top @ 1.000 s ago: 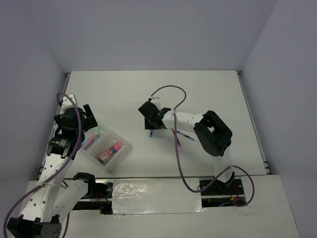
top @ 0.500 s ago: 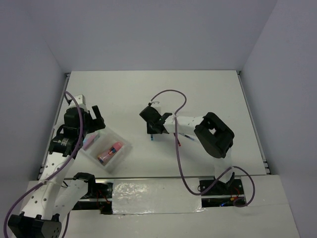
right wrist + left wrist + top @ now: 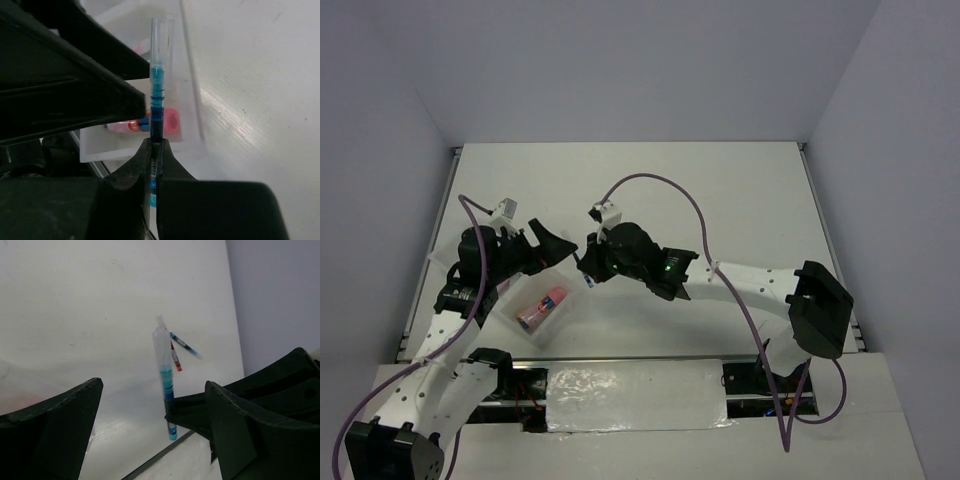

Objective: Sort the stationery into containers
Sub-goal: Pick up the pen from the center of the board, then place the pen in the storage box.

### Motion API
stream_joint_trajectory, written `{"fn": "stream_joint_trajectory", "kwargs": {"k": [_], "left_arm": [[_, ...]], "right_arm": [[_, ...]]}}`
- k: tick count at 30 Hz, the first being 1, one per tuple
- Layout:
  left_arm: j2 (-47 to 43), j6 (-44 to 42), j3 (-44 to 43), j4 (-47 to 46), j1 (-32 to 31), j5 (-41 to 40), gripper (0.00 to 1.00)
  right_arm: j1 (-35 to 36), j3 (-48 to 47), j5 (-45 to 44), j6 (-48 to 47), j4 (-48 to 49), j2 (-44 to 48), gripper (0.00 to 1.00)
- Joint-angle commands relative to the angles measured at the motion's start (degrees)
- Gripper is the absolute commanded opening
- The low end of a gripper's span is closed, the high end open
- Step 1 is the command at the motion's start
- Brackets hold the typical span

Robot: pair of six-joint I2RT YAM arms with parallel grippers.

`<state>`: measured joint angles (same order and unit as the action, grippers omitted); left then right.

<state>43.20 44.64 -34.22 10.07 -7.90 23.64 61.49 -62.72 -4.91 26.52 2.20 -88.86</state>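
My right gripper (image 3: 588,273) is shut on a thin blue pen (image 3: 156,95), which sticks out past its fingertips (image 3: 146,150). The pen hangs over the near edge of the clear tray (image 3: 563,312), the container, where a fat pink tube (image 3: 542,306) lies. My left gripper (image 3: 556,250) is open and faces the pen (image 3: 164,372), its fingers (image 3: 55,425) wide on either side without touching it. Another blue pen (image 3: 184,345) and a red pen (image 3: 175,358) lie crossed on the table beyond.
The tray wall (image 3: 120,150) and pink tube (image 3: 150,122) sit just below the held pen. The left gripper's black finger (image 3: 65,85) fills the left of the right wrist view. A purple cable (image 3: 660,185) arcs above the right arm.
My right gripper closed on the blue pen and carried it left to the tray. My left gripper swung right toward the pen.
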Motion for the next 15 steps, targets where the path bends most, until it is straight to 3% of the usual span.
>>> {"fn": "stream_joint_trajectory", "kwargs": {"k": [1, 4, 5, 6, 9, 10, 11, 12, 13, 15], "left_arm": [[-0.8, 5.6, 0.3, -7.9, 0.2, 5.7, 0.95], [-0.6, 7.5, 1.2, -11.5, 0.2, 7.9, 0.85], [-0.5, 7.5, 1.3, -12.0, 0.2, 8.3, 0.77], [-0.4, 7.3, 1.0, -11.6, 0.2, 7.9, 0.53], [0.1, 4.2, -1.2, -6.0, 0.2, 6.3, 0.06], [0.7, 1.1, -2.2, -4.0, 0.2, 4.8, 0.00], [1.0, -0.9, -4.6, -1.8, 0.2, 3.5, 0.00], [1.4, -5.9, -6.2, 4.3, 0.2, 1.5, 0.00], [2.1, -8.4, -8.4, 8.4, 0.2, -6.9, 0.00], [3.6, -15.8, -15.2, 16.0, 0.1, -19.5, 0.00]], "right_arm": [[2.0, -3.5, 2.3, -2.0, 4.7, 0.9, 0.00], [3.2, -7.3, 2.6, -2.6, 3.4, -0.6, 0.01], [3.2, -8.0, 2.5, -2.7, 3.1, -1.0, 0.01], [3.5, -8.6, 2.3, -2.8, 2.8, -1.2, 0.01], [3.5, -8.4, 2.1, -2.4, 4.0, -0.8, 0.06], [3.5, -7.9, 1.7, -2.2, 4.2, -0.3, 0.14], [3.4, -7.4, 1.0, -2.0, 4.7, 0.2, 0.47], [3.1, -6.9, -2.1, -0.7, 4.6, 0.6, 0.66], [2.8, -5.9, -3.8, 0.2, 3.7, 1.1, 0.78], [1.4, -4.1, -6.1, 2.1, 1.0, 3.9, 0.81]]}}
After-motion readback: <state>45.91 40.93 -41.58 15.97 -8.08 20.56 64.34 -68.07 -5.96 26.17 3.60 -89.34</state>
